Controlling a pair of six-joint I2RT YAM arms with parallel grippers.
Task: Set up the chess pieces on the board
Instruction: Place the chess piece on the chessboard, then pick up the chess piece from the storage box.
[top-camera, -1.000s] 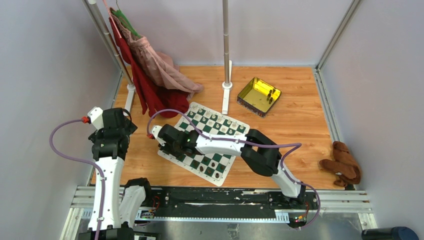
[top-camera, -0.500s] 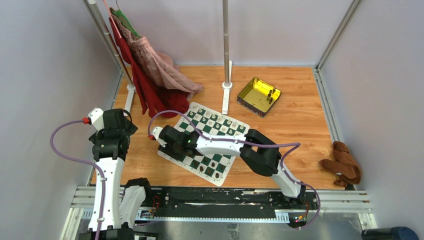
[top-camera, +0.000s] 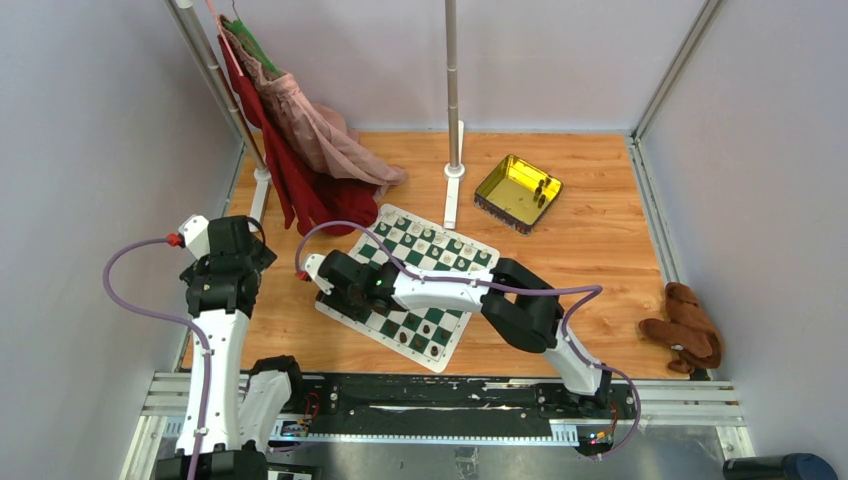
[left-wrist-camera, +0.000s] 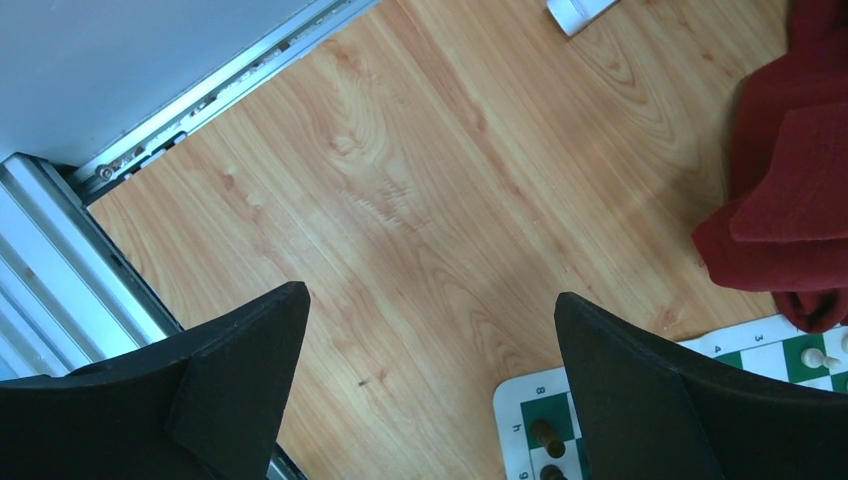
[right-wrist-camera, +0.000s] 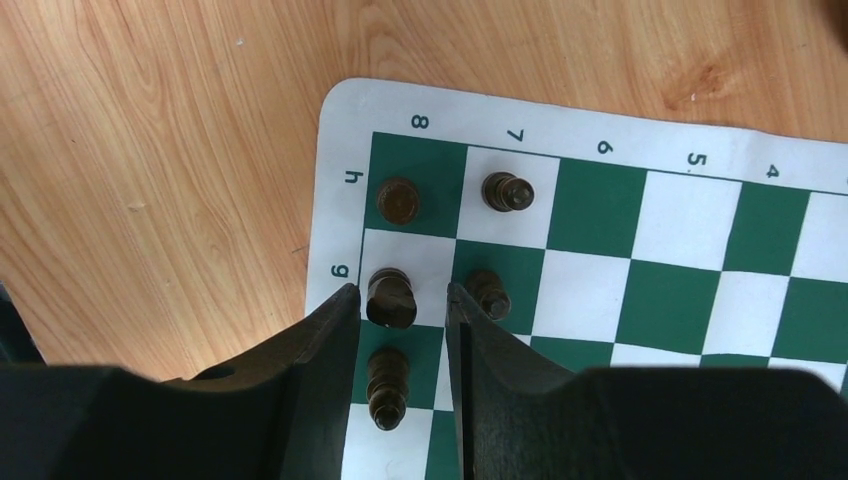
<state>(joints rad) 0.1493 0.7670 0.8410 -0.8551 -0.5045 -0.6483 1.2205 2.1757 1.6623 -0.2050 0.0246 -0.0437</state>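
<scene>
Table (top-camera: 590, 260): wooden top that carries everything listed below.
Board (top-camera: 415, 322): lies flat at mid-table, turned corner-wise to the table edges. The h8 corner points to the robot's left.
Hidden: the right arm (top-camera: 450, 292) crosses the board's middle in the top view. The left wrist view catches only one corner of the board.
Red garment (top-camera: 300, 180): hangs at far left, and its hem reaches the table near the board.
Yellow tray (top-camera: 500, 195): far right of the board, holding a few dark figures too small to name.
Left gripper (left-wrist-camera: 428, 297): jaws spread fully, nothing between them, above bare wood.
Right gripper (right-wrist-camera: 402, 290): jaws parted astride the knight (right-wrist-camera: 392, 298), with a gap at one side, so no grip.
Chess pieces (right-wrist-camera: 508, 192): five dark ones stand upright in the h8 corner with their long axes vertical. Which way the knight faces is unclear.
</scene>
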